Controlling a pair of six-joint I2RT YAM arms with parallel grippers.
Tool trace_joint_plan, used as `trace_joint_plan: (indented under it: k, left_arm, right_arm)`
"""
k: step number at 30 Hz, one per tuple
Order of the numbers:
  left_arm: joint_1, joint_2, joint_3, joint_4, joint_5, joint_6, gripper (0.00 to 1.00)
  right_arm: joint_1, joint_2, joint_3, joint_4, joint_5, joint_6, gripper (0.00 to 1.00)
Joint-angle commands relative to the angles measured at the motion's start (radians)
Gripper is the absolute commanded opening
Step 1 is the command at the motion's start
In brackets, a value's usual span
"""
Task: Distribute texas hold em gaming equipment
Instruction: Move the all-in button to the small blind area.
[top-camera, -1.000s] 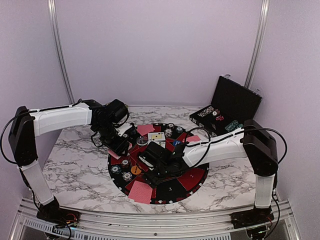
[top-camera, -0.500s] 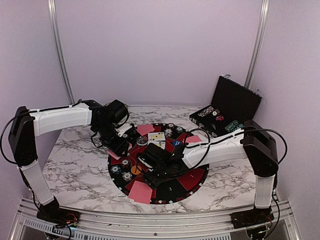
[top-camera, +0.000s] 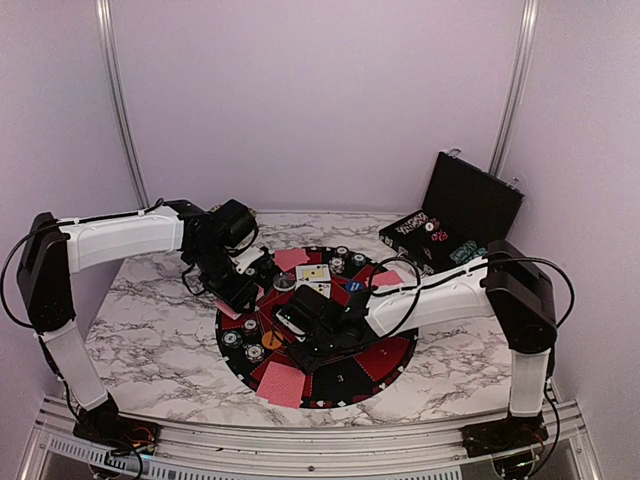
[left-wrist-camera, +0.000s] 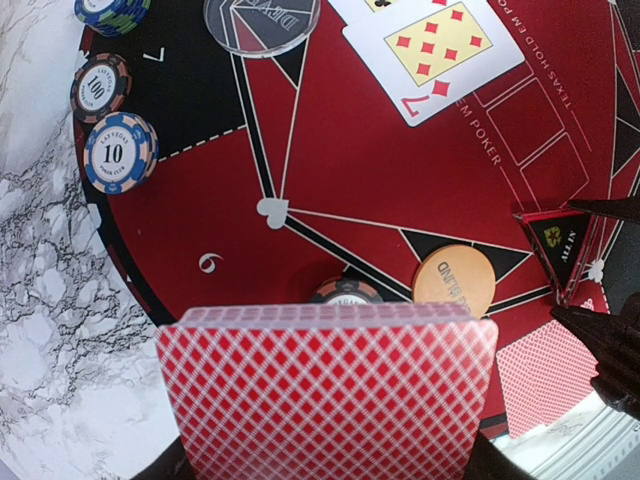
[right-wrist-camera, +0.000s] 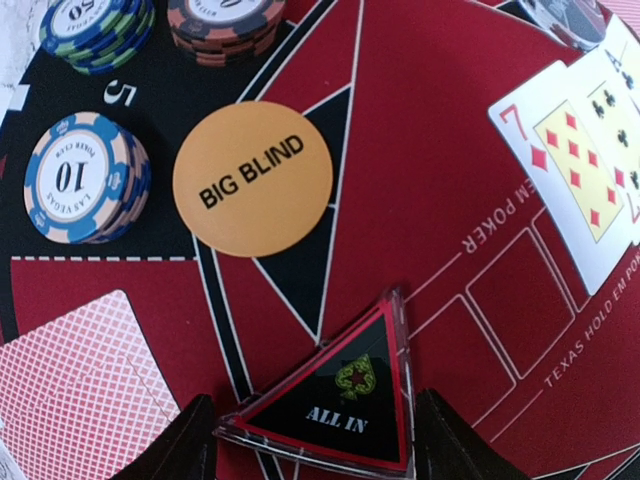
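Observation:
My left gripper (left-wrist-camera: 328, 466) is shut on a deck of red-backed cards (left-wrist-camera: 330, 395), held over the mat's left part (top-camera: 243, 292). My right gripper (right-wrist-camera: 315, 442) has its fingers against both sides of a clear triangular "ALL IN" marker (right-wrist-camera: 340, 400) low over the mat's middle (top-camera: 292, 326); the marker also shows in the left wrist view (left-wrist-camera: 552, 245). An orange "BIG BLIND" disc (right-wrist-camera: 252, 192) lies just beyond it. Blue "10" chips (right-wrist-camera: 85, 178) and other chip stacks (right-wrist-camera: 222, 20) sit on the mat's rim. Face-up cards (right-wrist-camera: 570, 180) lie in the centre. A clear dealer disc (left-wrist-camera: 262, 20) lies farther on.
The round red-and-black mat (top-camera: 385, 355) covers the middle of the marble table. Face-down red cards (top-camera: 282, 383) lie at its near edge and more (top-camera: 290, 258) at its far edge. An open black case (top-camera: 470, 200) with chips stands at the back right.
My right gripper has shifted slightly to the left over the mat with the marker between its fingers. The left arm with the deck has not visibly moved.

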Motion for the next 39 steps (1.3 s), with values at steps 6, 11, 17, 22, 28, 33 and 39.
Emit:
trace_joint_plan:
  k: [6, 11, 17, 22, 28, 33, 39]
  left_arm:
    - [0.008, -0.034, -0.008, -0.014, 0.006, 0.001, 0.24]
    - [0.010, -0.032, -0.005, -0.014, 0.006, 0.005, 0.24]
    - [0.011, -0.032, -0.007, -0.012, 0.006, 0.004, 0.24]
    - [0.012, -0.035, -0.009, -0.011, 0.006, 0.006, 0.24]
    - [0.013, -0.036, -0.012, -0.009, 0.006, 0.006, 0.24]
    - [0.014, -0.035, -0.014, -0.008, 0.006, 0.006, 0.24]
    - [0.015, -0.034, -0.012, -0.008, 0.006, 0.005, 0.24]
  right_arm:
    - [-0.038, -0.046, 0.004, -0.028, 0.007, 0.013, 0.56]
    - [-0.040, -0.037, 0.021, -0.039, 0.013, 0.015, 0.56]
    - [-0.044, -0.034, 0.036, -0.055, 0.028, 0.025, 0.56]
    - [-0.049, -0.044, 0.042, -0.067, 0.047, 0.031, 0.56]
    - [-0.074, -0.065, 0.050, -0.076, 0.067, 0.031, 0.56]
    - [-0.097, -0.068, 0.057, -0.078, 0.078, 0.027, 0.56]
    - [-0.135, -0.062, 0.071, -0.078, 0.092, 0.021, 0.56]
